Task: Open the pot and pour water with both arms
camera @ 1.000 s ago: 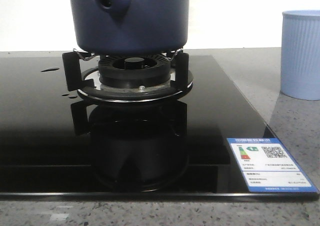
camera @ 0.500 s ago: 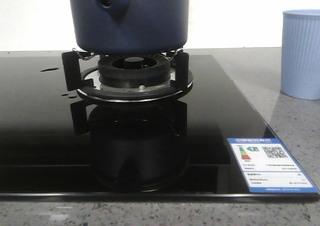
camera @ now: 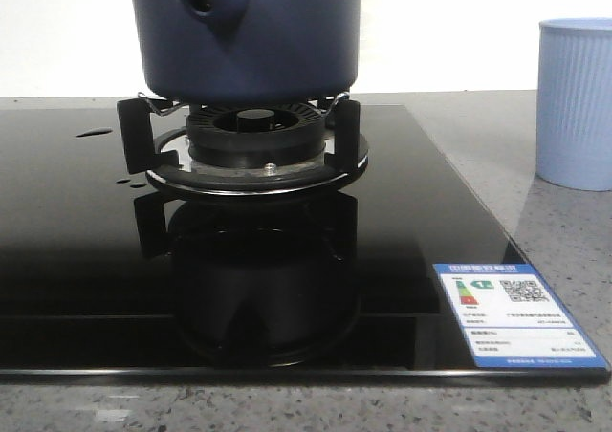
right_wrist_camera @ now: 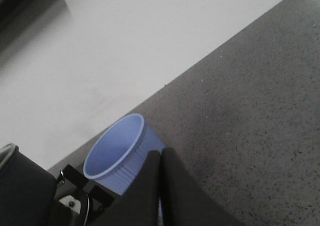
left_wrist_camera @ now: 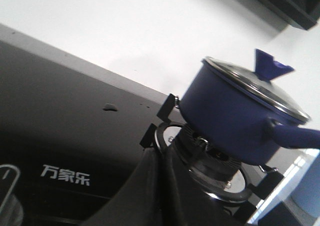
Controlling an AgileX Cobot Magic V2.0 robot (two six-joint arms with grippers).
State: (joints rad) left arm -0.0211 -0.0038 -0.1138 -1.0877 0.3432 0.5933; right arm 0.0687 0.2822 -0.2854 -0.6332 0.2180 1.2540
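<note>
your pot (left_wrist_camera: 235,121) sits on the burner (camera: 253,140) with its lid (left_wrist_camera: 255,86) on, ahead of the left gripper (left_wrist_camera: 161,186). that arm's nearer; the right gripper (right_wrist_camera: 161,186) faces the cup (right_wrist_camera: 117,153). both grippers look pressed together, holding nothing.

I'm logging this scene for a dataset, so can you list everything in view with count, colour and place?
pot: one, dark navy blue, on the burner's pan supports, glass lid on.
gas burner: one, black, right side of the cooktop.
cooktop: one, glossy black glass, on the countertop; a few water drops at its far left.
energy label: one, blue and white, near right corner of the cooktop.
cup: one, pale blue, ribbed, on the countertop right of the cooktop.
countertop: one, speckled grey.
left gripper: one, black, fingers together, empty.
right gripper: one, black, fingers together, empty.
</note>
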